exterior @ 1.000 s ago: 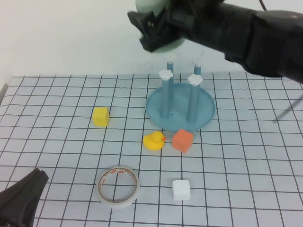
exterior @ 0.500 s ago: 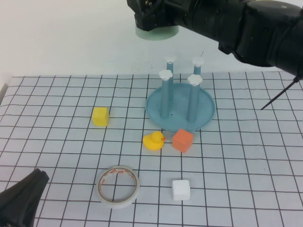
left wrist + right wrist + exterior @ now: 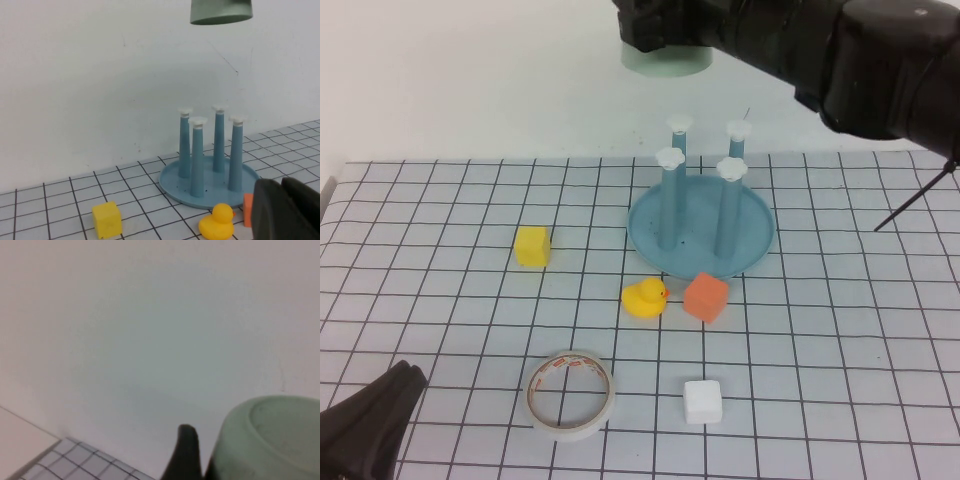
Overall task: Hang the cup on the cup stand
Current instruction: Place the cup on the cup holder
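Gridded table [image 3: 840, 400] is seen spread below a plain white wall.

Right arm [image 3: 860, 60] is seen reaching in high across the far side; the right gripper [image 3: 660, 25] is closed on the cup [image 3: 667, 62], held up in the air above and slightly left of the cup stand [image 3: 700, 225], well clear of the post caps. Cup's long axis is vertical; its flat round end faces down. In the left wrist view the cup [image 3: 221, 11] is noted hanging high over the four upright posts of the stand [image 3: 210, 172], not touching them. In the right wrist view the cup's rounded end [image 3: 270, 440] beside one dark finger [image 3: 186, 452] is shown against the wall.

Left gripper [image 3: 365, 425] is seen low at the near left corner; it is closed.

Tape roll [image 3: 570, 394] lies near-left of centre. Orange block [image 3: 706, 296] sits touching the stand's near rim, the yellow duck [image 3: 645, 297] just beside it. Yellow block [image 3: 532, 245] lies left of the stand, white block [image 3: 702, 401] near the front. Nothing stands between cup and posts.
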Available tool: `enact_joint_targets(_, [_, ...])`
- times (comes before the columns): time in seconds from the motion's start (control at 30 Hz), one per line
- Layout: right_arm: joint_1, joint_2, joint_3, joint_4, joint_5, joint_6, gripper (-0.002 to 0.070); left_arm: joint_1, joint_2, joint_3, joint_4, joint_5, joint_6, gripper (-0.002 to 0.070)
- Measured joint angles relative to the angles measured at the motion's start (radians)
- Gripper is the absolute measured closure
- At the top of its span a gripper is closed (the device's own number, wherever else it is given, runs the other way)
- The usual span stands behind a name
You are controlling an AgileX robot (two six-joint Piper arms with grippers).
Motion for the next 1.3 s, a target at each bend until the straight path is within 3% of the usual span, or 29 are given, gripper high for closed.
enact_joint_targets(0.2, [-0.014,0.0,-0.002,-0.9,0.087,1.046,0.0091,0.0,0.0,0.0,0.0,0.002,0.0,0.0676])
enact_joint_targets(0.33, [-0.026,0.004,-0.002,-1.282,0.087,1.401,0.0091,0.0,0.0,0.0,0.0,0.002,0.0,0.0676])
enact_joint_targets(0.57, [-0.087,0.08,-0.002,-1.399,0.011,1.591,0.0092,0.0,0.0,0.0,0.0,0.002,0.0,0.0676])
enact_joint_targets(0.87, [-0.102,0.192,-0.002,-1.646,-0.346,1.81,0.0092,0.0,0.0,0.0,0.0,0.006,0.0,0.0676])
enact_joint_targets(1.3, [-0.166,0.272,-0.004,-1.605,-0.391,1.76,0.0092,0.0,0.0,0.0,0.0,0.086,0.0,0.0676])
